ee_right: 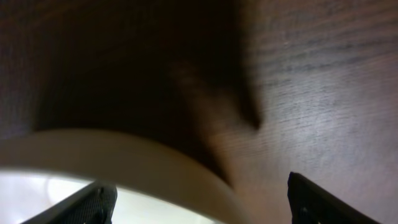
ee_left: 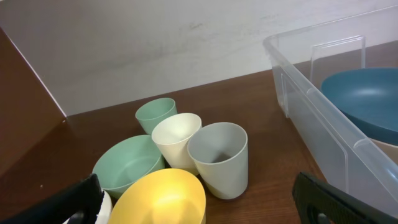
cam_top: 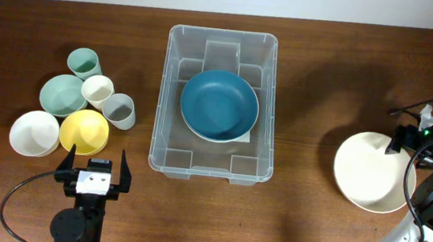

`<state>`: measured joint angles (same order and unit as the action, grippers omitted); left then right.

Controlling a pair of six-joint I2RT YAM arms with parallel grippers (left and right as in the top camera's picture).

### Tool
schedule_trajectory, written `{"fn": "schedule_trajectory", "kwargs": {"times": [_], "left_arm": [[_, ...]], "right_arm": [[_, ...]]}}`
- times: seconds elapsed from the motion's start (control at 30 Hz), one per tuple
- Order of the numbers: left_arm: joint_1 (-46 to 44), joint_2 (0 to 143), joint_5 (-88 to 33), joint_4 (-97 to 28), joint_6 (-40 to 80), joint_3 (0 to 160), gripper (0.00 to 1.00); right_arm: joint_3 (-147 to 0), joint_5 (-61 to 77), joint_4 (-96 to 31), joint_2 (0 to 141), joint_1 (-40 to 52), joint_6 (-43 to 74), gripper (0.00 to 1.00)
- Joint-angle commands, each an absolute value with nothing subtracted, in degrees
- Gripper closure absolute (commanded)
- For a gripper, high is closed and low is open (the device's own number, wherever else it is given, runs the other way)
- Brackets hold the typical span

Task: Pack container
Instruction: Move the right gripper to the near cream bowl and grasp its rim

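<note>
The clear container (cam_top: pixel 157 123) stands mid-table with a blue bowl (cam_top: pixel 220 104) inside it. In the left wrist view the container's wall (ee_left: pixel 311 106) and the blue bowl (ee_left: pixel 364 93) show at the right. My left gripper (cam_top: pixel 94 169) is open and empty, just in front of a yellow bowl (cam_top: pixel 84 131). Its fingers (ee_left: pixel 196 186) frame the yellow bowl (ee_left: pixel 161 199). My right gripper (cam_top: pixel 402 146) is open at the upper right rim of a large cream bowl (cam_top: pixel 368 173). In the right wrist view the rim (ee_right: pixel 124 155) lies between the open fingers (ee_right: pixel 196 193).
To the left of the container stand a green cup (cam_top: pixel 84 63), a green bowl (cam_top: pixel 64 94), a cream cup (cam_top: pixel 97 90), a grey cup (cam_top: pixel 119 111) and a white bowl (cam_top: pixel 34 133). The grey cup (ee_left: pixel 219 158) is the one nearest the container.
</note>
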<state>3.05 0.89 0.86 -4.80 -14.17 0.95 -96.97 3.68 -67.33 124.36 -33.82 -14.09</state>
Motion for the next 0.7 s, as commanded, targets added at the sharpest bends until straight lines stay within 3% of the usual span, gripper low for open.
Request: {"fn": "schedule_trajectory", "kwargs": {"times": [0.0, 0.07, 0.1, 0.13, 0.17, 0.67], "left_arm": [[2.87, 0.4, 1.26, -4.71, -15.07, 0.54, 0.01], [2.87, 0.4, 1.26, -4.71, -15.07, 0.54, 0.01], [2.87, 0.4, 1.26, -4.71, -15.07, 0.54, 0.01], [2.87, 0.4, 1.26, -4.71, -15.07, 0.54, 0.01], [2.87, 0.4, 1.26, -4.71, -15.07, 0.54, 0.01], [2.87, 0.4, 1.26, -4.71, -15.07, 0.54, 0.01]], "right_arm": [[-96.6, 3.81, -65.89, 122.96, -33.82, -16.32, 0.16], [-96.57, 3.88, -65.45, 123.0, -33.8, -16.32, 0.23], [-96.57, 4.03, -65.49, 123.0, -33.78, -16.32, 0.35], [-96.53, 4.03, -65.54, 123.04, -33.78, -16.32, 0.53], [-96.53, 4.03, -65.73, 123.04, -33.78, -16.32, 0.6], [-89.62, 4.29, -61.3, 123.17, -33.78, -16.73, 0.62]]}}
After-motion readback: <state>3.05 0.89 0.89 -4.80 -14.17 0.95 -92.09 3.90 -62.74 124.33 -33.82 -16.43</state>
